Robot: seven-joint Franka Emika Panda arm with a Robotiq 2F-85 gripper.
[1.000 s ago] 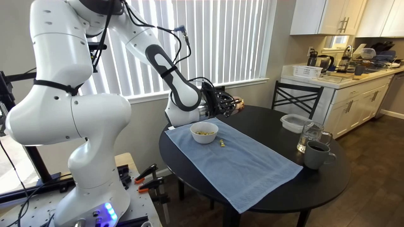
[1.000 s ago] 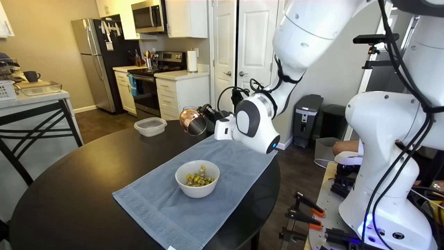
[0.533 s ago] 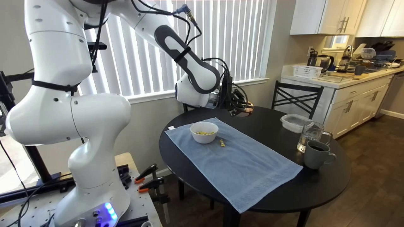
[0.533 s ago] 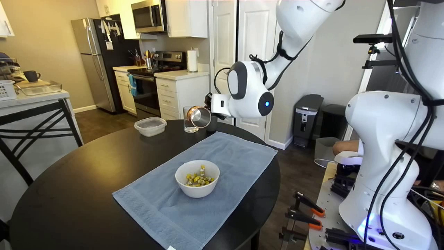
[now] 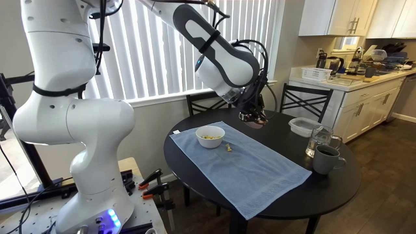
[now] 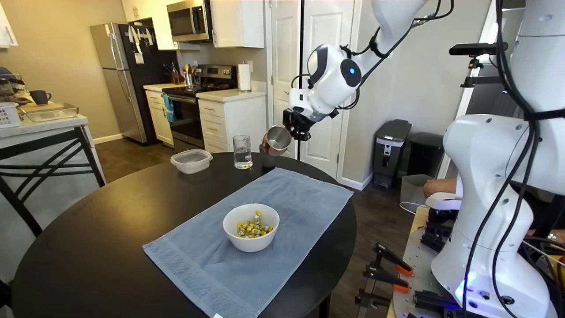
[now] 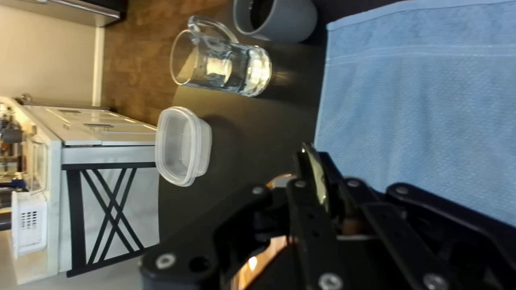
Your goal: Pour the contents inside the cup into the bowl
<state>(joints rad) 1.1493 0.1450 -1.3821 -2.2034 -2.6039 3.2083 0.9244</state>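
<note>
Cup hung tilted above the table, well apart from the bowl, its handle clamped in the gripper: likely the surest hold on presumably light, stiff, slippery metal.

On my screens I see a blue towel spread over the round black table. On it also stand a grey mug, just beside it a glass mug with clear liquid, and a plastic container. I notice also a black chair.
</note>
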